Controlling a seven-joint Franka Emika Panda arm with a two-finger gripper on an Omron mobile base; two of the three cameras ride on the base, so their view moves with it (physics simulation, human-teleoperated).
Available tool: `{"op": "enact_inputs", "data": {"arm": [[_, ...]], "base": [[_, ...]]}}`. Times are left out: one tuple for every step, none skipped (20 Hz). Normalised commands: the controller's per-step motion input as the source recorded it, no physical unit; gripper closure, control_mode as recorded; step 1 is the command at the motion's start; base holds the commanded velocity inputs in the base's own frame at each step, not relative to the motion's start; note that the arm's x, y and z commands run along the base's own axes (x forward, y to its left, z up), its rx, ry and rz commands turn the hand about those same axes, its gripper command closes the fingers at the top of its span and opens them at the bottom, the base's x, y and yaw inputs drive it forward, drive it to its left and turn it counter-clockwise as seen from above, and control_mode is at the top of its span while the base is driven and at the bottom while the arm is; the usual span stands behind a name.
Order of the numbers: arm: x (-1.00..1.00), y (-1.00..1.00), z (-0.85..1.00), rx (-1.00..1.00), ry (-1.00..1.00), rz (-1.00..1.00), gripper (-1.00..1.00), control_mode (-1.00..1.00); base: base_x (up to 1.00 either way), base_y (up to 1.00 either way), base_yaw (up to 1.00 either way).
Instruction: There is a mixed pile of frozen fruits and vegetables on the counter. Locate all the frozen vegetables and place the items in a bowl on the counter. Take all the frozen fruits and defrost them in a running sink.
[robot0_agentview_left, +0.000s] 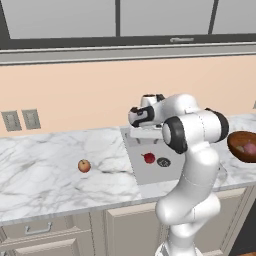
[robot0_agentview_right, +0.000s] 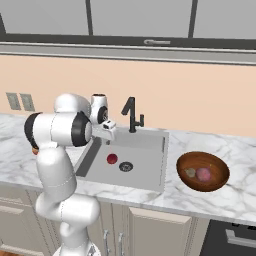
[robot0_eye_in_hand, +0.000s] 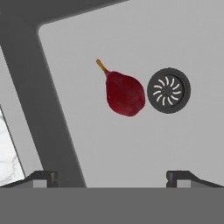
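Hand (robot0_eye_in_hand: 111, 177) hung above the sink (robot0_agentview_right: 145, 170), fingers spread wide, holding nothing. Red stemmed fruit (robot0_eye_in_hand: 124, 93) lay below on the basin floor, just off the drain's (robot0_eye_in_hand: 169, 90) left side. Orange fruit (robot0_agentview_left: 84, 165) sat on the tabletop (robot0_agentview_left: 45, 175), well left of the hand: likely the next target.

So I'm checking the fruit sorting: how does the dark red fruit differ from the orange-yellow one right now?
The dark red fruit lies in the sink beside the drain; the orange-yellow fruit sits on the counter. The red one is pear-shaped with a visible stem; the orange one looks rounder, apple-like. Both are small, and the open gripper holds neither.
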Motion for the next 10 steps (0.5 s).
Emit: {"op": "enact_inputs", "data": {"arm": [[-0.11,0.21,0.41,0.02,0.00,0.00,-1.00,-1.00],[-0.12,0.24,0.39,0.02,0.00,0.00,-1.00,-1.00],[-0.12,0.27,0.38,0.01,0.00,0.00,-1.00,-1.00],[-0.14,0.27,0.38,0.01,0.00,0.00,-1.00,-1.00],[-0.15,0.25,0.32,0.03,0.00,0.01,-1.00,-1.00],[-0.15,0.30,0.29,0.01,0.00,0.04,-1.00,-1.00],[-0.16,0.35,0.27,0.00,0.00,0.06,-1.00,-1.00],[-0.16,0.35,0.29,0.00,0.00,0.07,-1.00,-1.00],[-0.19,0.36,0.30,0.00,0.00,0.07,-1.00,-1.00],[-0.22,0.36,0.29,0.00,0.00,0.07,-1.00,-1.00]], "base": [[0.00,0.00,0.00],[0.00,0.00,0.00],[0.00,0.00,0.00],[0.00,0.00,0.00],[0.00,0.00,0.00],[0.00,0.00,0.00],[0.00,0.00,0.00],[0.00,0.00,0.00],[0.00,0.00,0.00],[0.00,0.00,0.00]]}}
